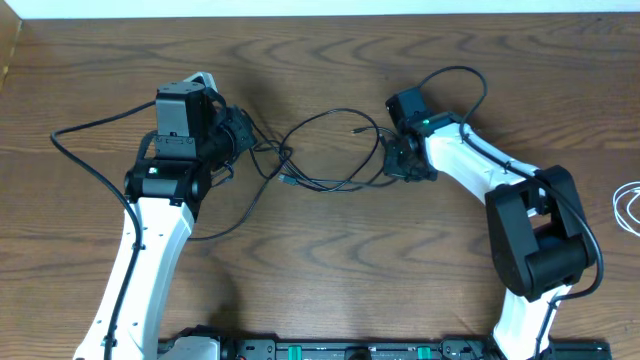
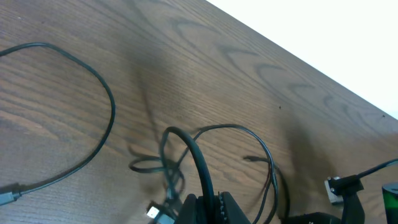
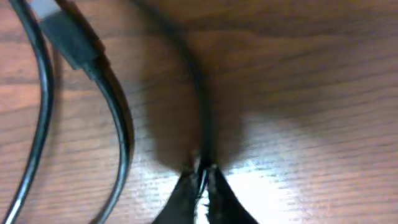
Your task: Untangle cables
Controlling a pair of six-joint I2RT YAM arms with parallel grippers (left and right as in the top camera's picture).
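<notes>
Several thin black cables (image 1: 330,150) lie tangled in loose loops at the middle of the wooden table, between my two grippers. My left gripper (image 1: 243,135) is at the left end of the tangle, shut on a black cable (image 2: 199,165) that arches up from its jaws (image 2: 208,205). A plug end (image 2: 155,213) lies beside it. My right gripper (image 1: 392,160) is at the right end, shut on a thin black cable (image 3: 196,93) that runs away from its fingertips (image 3: 202,171). Another black cable with a plug (image 3: 71,43) lies to its left. A white cable (image 1: 628,208) lies at the table's right edge.
The left arm's own long black cable (image 1: 75,135) loops over the left of the table. The right arm's own thicker black cable (image 1: 470,85) arches above its wrist. The table's far edge (image 1: 320,14) meets a white wall.
</notes>
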